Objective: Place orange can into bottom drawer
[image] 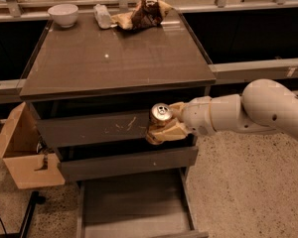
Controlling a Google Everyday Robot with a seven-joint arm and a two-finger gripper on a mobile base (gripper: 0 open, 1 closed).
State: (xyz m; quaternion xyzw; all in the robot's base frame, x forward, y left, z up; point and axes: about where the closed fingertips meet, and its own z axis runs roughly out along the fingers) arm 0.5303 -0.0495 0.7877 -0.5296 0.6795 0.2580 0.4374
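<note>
Holding the can (pixel 160 114) upright in our closed gripper (pixel 164 128), before the scratched front (pixel 89 129) and above the open bottom drawer (pixel 131 205), we judged it best lowered straight, clearing the middle front (pixel 126 163), and released low.

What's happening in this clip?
The robot arm's end effector grips the orange can, holding it in front of the cabinet's scratched drawer front. The bottom drawer stands pulled open below. The can is not yet inside it.
</note>
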